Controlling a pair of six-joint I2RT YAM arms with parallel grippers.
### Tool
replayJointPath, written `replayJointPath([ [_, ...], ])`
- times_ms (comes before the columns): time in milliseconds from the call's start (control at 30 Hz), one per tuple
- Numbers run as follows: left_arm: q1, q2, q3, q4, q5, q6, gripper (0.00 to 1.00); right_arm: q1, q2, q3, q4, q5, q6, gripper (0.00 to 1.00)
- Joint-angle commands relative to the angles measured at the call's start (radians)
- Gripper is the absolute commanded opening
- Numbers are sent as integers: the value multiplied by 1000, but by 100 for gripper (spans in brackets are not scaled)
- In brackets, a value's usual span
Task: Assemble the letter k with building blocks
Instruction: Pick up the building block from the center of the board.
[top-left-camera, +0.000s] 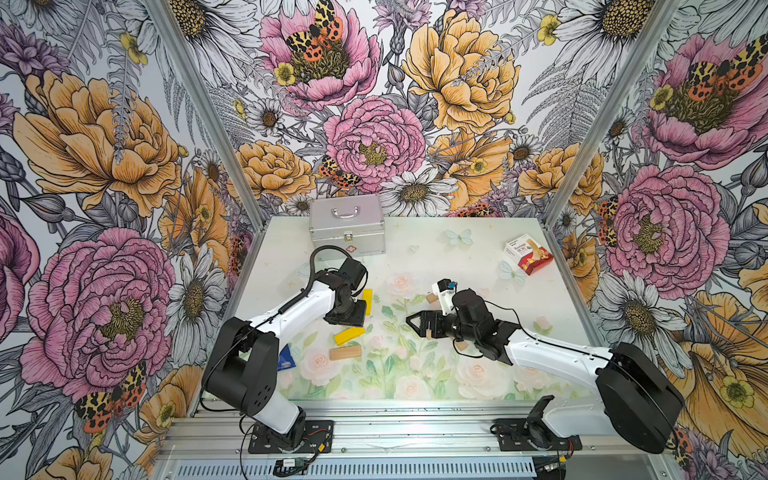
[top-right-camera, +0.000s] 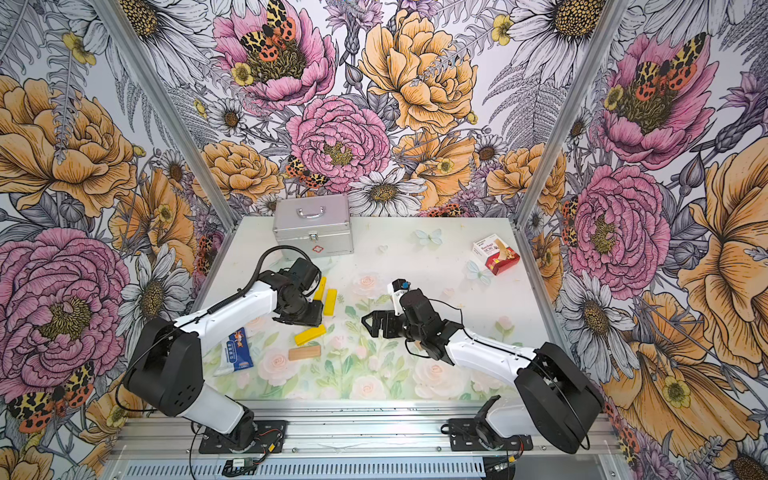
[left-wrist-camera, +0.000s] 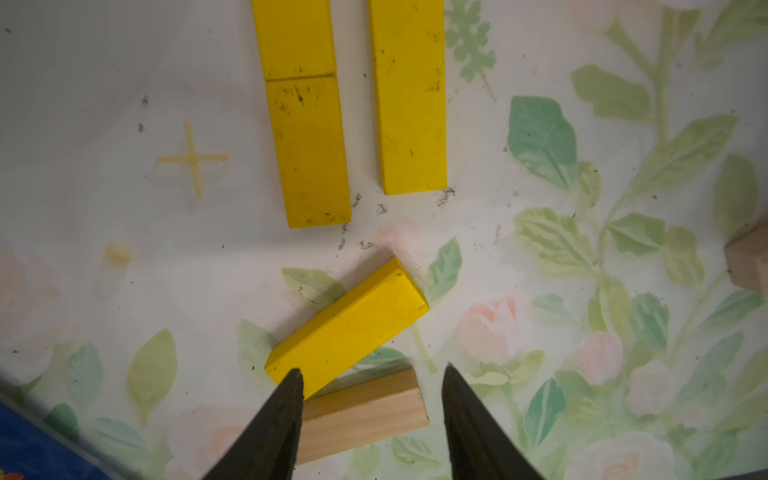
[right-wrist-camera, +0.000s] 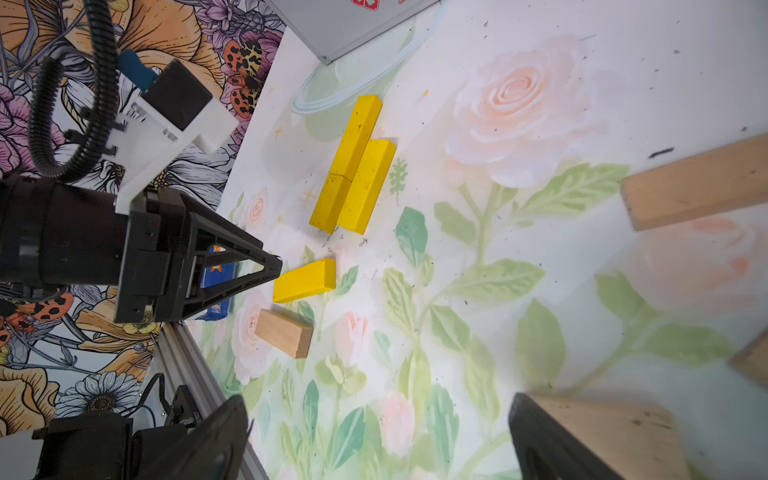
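Two yellow building blocks (left-wrist-camera: 299, 104) lie end to end in a straight line, and a third yellow block (left-wrist-camera: 409, 95) lies parallel beside them. A fourth yellow block (left-wrist-camera: 349, 328) lies slanted nearer me, next to a pale wood block (left-wrist-camera: 361, 415). My left gripper (left-wrist-camera: 372, 372) hovers open over these two, holding nothing; in a top view it (top-left-camera: 349, 318) sits just beside the yellow line (top-left-camera: 367, 300). My right gripper (right-wrist-camera: 378, 413) stands wide open and empty at mid-table, with pale wood blocks (right-wrist-camera: 698, 183) lying around it. A letter k shape is not in view.
A silver case (top-left-camera: 347, 226) stands at the back left. A red-and-white carton (top-left-camera: 528, 253) lies at the back right. A blue-white sachet (top-right-camera: 237, 349) lies under my left arm. Aluminium rails edge the table's front and sides.
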Motion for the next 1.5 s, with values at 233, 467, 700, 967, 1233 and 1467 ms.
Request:
replayJointPath([
  [233,-49,23,-29,-37,-99,-33,57,5,-6,0,33,-7,-7,99],
  [467,-51,103,-2,-36,-124,-2,57,5,-11,-4,36,-3,-4,99],
  [700,-48,158,24,-35,-139,16,57,5,-14,-9,36,0,-4,99],
  [967,-44,200,49,-31,-137,47,57,5,-10,-9,36,1,-5,99],
  [1233,-46,216,44,-24,-91,71,56,5,-13,-12,36,3,-5,99],
  [1467,-59,225,41,-18,-56,79,51,5,-21,-15,37,6,-4,99],
])
